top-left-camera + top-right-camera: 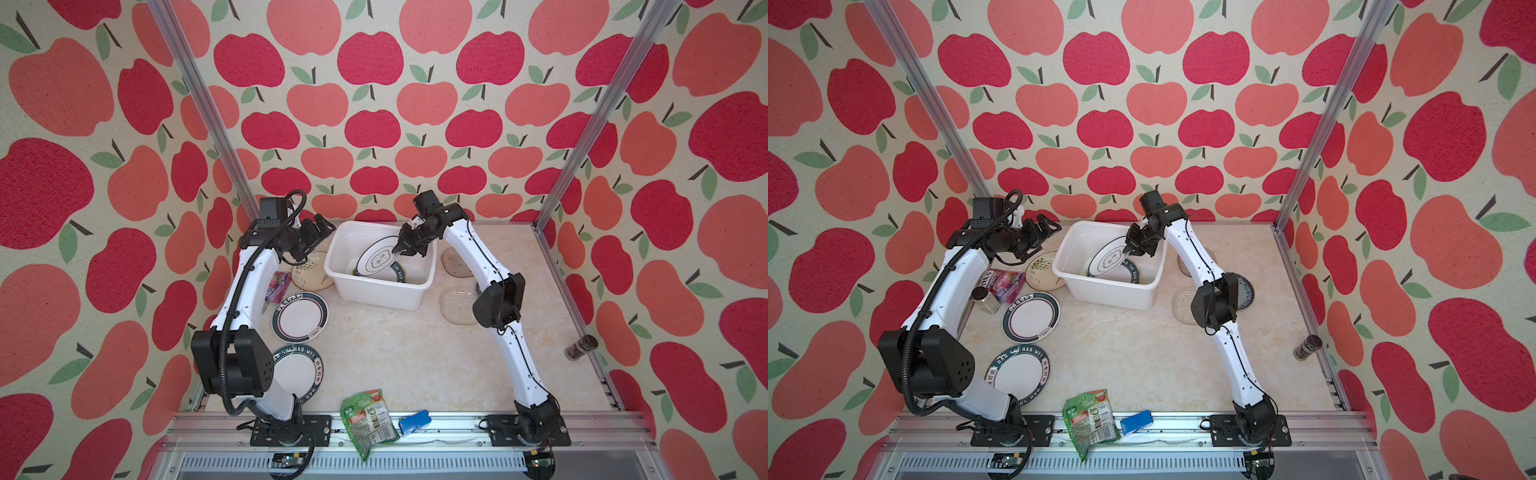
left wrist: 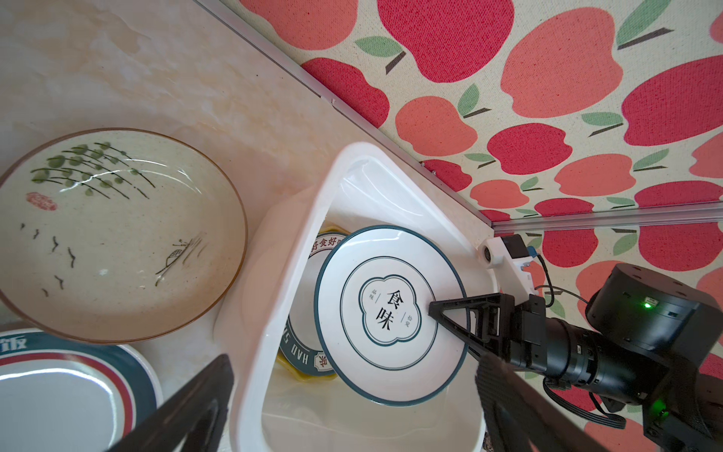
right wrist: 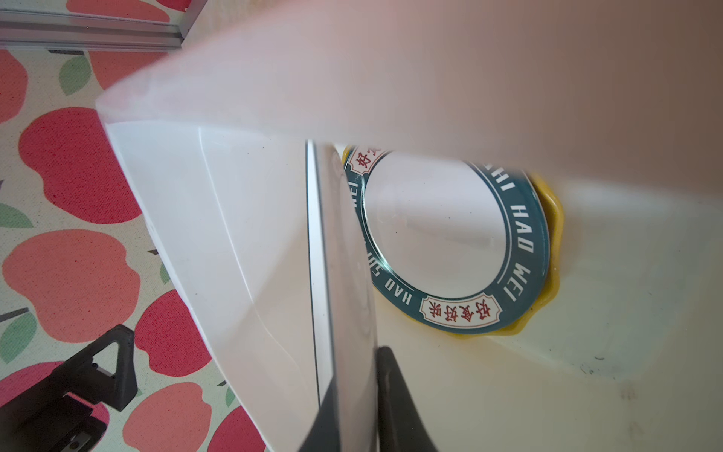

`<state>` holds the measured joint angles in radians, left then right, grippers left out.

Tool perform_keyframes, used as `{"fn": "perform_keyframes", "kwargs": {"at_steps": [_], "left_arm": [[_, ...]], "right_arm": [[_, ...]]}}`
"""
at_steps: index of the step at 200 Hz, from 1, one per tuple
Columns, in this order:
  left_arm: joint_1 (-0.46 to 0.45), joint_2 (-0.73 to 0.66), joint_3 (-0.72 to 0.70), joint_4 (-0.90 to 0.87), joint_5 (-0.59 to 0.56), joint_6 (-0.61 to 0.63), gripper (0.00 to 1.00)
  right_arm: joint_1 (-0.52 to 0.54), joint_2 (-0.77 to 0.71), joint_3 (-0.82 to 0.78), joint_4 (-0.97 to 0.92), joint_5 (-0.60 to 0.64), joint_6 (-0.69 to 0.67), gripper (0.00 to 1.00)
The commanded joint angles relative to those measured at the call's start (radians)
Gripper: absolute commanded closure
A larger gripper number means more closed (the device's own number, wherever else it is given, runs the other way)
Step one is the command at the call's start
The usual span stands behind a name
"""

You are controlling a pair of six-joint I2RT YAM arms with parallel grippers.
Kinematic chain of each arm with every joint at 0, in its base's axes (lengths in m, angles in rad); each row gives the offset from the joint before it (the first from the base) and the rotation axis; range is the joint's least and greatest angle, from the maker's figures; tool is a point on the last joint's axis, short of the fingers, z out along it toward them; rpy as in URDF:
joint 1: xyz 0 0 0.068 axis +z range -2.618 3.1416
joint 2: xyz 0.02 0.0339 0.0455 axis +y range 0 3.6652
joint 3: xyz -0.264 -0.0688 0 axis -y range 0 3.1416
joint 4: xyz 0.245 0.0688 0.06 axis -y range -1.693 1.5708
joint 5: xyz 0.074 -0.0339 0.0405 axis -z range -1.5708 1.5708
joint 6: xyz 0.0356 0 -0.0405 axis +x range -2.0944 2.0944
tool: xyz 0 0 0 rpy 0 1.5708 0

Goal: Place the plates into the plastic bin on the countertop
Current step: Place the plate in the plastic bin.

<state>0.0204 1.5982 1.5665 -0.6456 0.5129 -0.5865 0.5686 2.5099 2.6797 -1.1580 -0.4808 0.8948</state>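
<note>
Left wrist view: shows the right gripper (image 2: 434, 310) clenched on the rim of a teal-ringed white plate (image 2: 391, 364), gripped at its 3 o'clock edge as seen in both top views. Hangs tilted inside the plastic bin (image 1: 376, 296), at 12 o'clock on the countertop (image 1: 395, 357). Sits above a HAO SHI WEI plate (image 3: 524, 242), itself lying on a yellow scalloped plate (image 3: 553, 219). Reads as the lowering step, with release yet to come.

Lower the edge opposite the grip first, until touching the stack, then flatten the wrist to lay the plate down rather than drop it. Steer clear of the bin wall, seen close beside the held rim in the right wrist view. Open only once resting. Draw the lower finger out sideways toward 3 o'clock, not upward, so as not to flip the rim. Expect glaze on glaze to skid, so centre over the stack before letting go.

Finds the left gripper (image 1: 319, 241) spread wide and empty at 9 o'clock of the bin, above a cream plant-print plate (image 2: 117, 242). Leave there, off the rim. Counts more waiting on the countertop: two dark-rimmed plates (image 1: 300, 318) at 7 to 8 o'clock of the bin, a clear glass plate (image 1: 455, 307) at 4 o'clock.
</note>
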Motion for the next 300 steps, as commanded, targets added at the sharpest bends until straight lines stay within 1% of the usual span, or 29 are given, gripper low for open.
{"fn": "perform_keyframes", "kwargs": {"at_steps": [1, 29, 67, 127, 153, 168, 188, 194, 202, 206, 259, 277, 300], "left_arm": [[0.006, -0.033, -0.013, 0.017, 0.009, -0.013, 0.01], [0.014, -0.036, -0.006, 0.001, 0.017, -0.002, 0.01], [0.032, -0.053, -0.015, -0.004, 0.038, 0.010, 0.01], [0.038, -0.125, -0.094, 0.037, 0.045, -0.007, 0.01], [0.038, -0.149, -0.109, 0.031, 0.034, -0.003, 0.01], [0.038, -0.163, -0.117, 0.033, 0.025, -0.003, 0.01], [0.037, -0.173, -0.123, 0.031, 0.020, -0.004, 0.01], [0.038, -0.173, -0.123, 0.029, 0.018, -0.004, 0.01], [0.038, -0.174, -0.125, 0.029, 0.016, -0.003, 0.01], [0.038, -0.173, -0.125, 0.030, 0.016, -0.002, 0.01], [0.038, -0.170, -0.129, 0.039, 0.010, -0.007, 0.01], [0.038, -0.165, -0.132, 0.041, 0.012, -0.015, 0.01], [0.036, -0.159, -0.147, 0.061, 0.016, -0.028, 0.01]], "right_arm": [[0.001, 0.034, 0.019, -0.095, 0.010, 0.026, 1.00], [0.016, -0.010, -0.014, -0.071, 0.053, 0.035, 1.00], [0.070, -0.103, -0.110, 0.000, 0.145, -0.011, 1.00], [0.083, -0.151, -0.259, 0.041, 0.125, 0.022, 1.00], [0.084, -0.131, -0.254, 0.066, 0.116, 0.038, 1.00], [0.086, -0.102, -0.216, 0.058, 0.099, 0.041, 1.00], [0.087, -0.066, -0.154, -0.005, 0.097, 0.032, 0.87], [0.085, -0.063, -0.150, -0.015, 0.097, 0.029, 0.84], [0.084, -0.062, -0.151, -0.015, 0.098, 0.029, 0.77], [0.082, -0.062, -0.154, -0.016, 0.096, 0.029, 0.76], [0.065, -0.040, -0.151, -0.032, 0.061, 0.037, 0.75], [0.054, -0.034, -0.134, -0.097, 0.072, 0.032, 0.75], [0.039, -0.039, -0.150, -0.102, 0.062, 0.023, 0.74]]}}
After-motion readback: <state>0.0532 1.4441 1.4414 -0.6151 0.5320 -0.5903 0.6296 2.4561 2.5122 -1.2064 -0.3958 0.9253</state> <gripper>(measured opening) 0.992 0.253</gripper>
